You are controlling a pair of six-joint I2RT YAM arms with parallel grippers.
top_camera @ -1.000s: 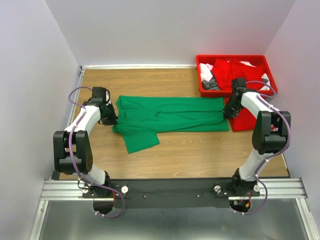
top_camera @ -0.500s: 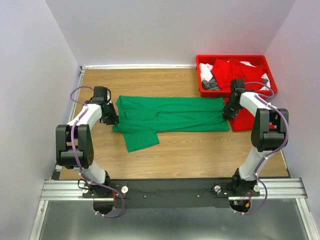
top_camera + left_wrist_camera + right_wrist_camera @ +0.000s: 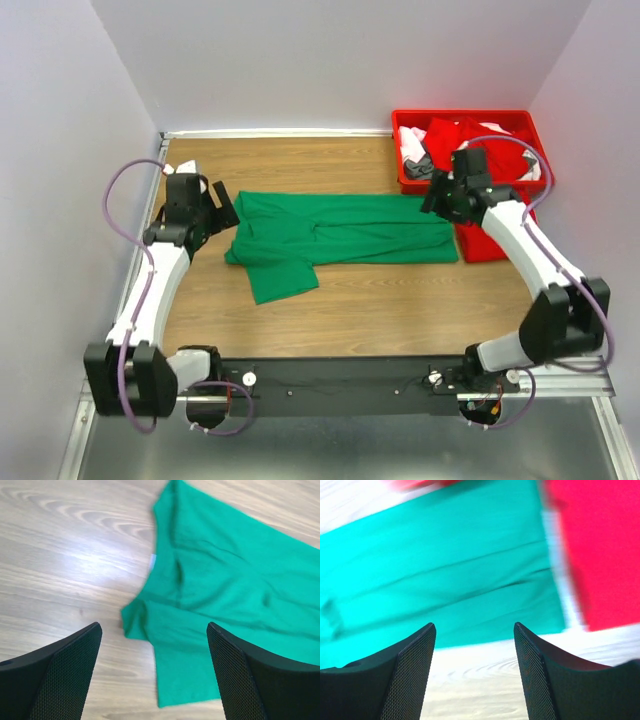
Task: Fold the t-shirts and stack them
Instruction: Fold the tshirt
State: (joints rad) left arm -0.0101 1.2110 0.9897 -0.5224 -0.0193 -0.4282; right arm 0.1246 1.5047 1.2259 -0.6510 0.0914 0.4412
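Observation:
A bright green t-shirt [image 3: 335, 232] lies folded lengthwise into a long band across the wooden table, one sleeve [image 3: 283, 280] sticking out toward the near side; it also fills the left wrist view [image 3: 225, 580] and the right wrist view [image 3: 440, 570]. A folded red t-shirt [image 3: 492, 238] lies at its right end, red in the right wrist view [image 3: 600, 545]. My left gripper [image 3: 222, 205] hovers open above the shirt's left end, holding nothing. My right gripper [image 3: 432, 196] hovers open above the shirt's right end, empty.
A red plastic bin [image 3: 463, 120] at the back right holds red, white and grey garments [image 3: 420, 155]. Walls close in the table on the left, back and right. The metal rail [image 3: 340, 378] with both arm bases runs along the near edge.
Both grippers have opened, let go of the green t-shirt's ends and lifted away from the table. The shirt lies flat where it was.

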